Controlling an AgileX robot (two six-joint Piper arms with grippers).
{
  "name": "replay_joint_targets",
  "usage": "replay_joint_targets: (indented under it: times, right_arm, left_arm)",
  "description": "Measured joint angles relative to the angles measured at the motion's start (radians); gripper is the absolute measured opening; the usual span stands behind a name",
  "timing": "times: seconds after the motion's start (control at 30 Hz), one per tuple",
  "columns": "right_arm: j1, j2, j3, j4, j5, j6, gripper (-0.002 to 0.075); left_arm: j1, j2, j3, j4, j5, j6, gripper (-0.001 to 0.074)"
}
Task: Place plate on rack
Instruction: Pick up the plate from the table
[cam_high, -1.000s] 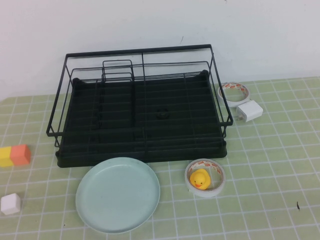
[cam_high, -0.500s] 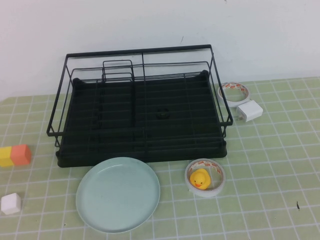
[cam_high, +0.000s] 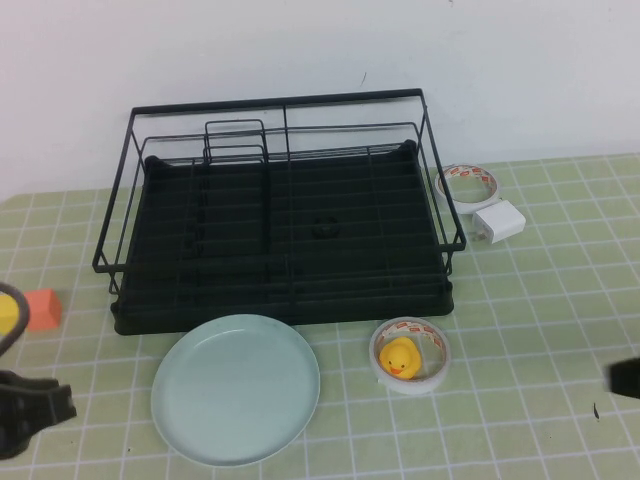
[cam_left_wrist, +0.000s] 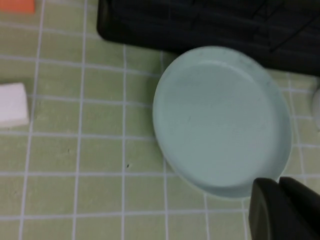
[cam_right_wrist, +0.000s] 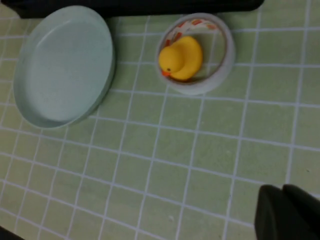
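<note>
Both arms have entered since a second ago, left gripper (cam_high: 25, 415) at the plate's (cam_high: 236, 388) nine o'clock, right gripper (cam_high: 625, 378) at three, jaws indiscernible; the plate lies at the rack's (cam_high: 280, 215) six o'clock, and only the left wrist view shows the white block (cam_left_wrist: 12, 104).

Plate: the plate (cam_right_wrist: 62, 65) lies flat on the green checked cloth (cam_right_wrist: 165, 165), well away from the right gripper (cam_right_wrist: 287, 212).
Duck: a yellow duck (cam_right_wrist: 181, 57) sits inside a tape roll (cam_right_wrist: 220, 65), just beside the plate.
Rack: black edge (cam_right_wrist: 150, 6), farthest from the gripper.
</note>
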Motion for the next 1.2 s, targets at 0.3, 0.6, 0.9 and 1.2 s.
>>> replay_joint_targets:
  times: [0.3, 0.6, 0.9, 1.2]
  right_arm:
    - [0.375, 0.457, -0.148, 0.264, -0.224, -0.194, 0.0]
    - [0.603, 0.758, -0.499, 0.306, -0.249, -0.198, 0.0017]
    - [0.605, 0.982, -0.756, 0.141, -0.138, -0.009, 0.0347]
    - [0.607, 1.085, -0.804, 0.128, -0.131, 0.007, 0.0381]
  left_arm:
    - [0.0, -0.017, 0.023, -0.027, -0.045, 0.02, -0.0001]
    - [0.0, -0.017, 0.027, -0.05, -0.052, 0.02, -0.0001]
    - [0.0, -0.017, 0.027, -0.1, -0.054, 0.054, -0.0001]
    - [0.0, -0.017, 0.027, -0.101, -0.054, 0.074, -0.0001]
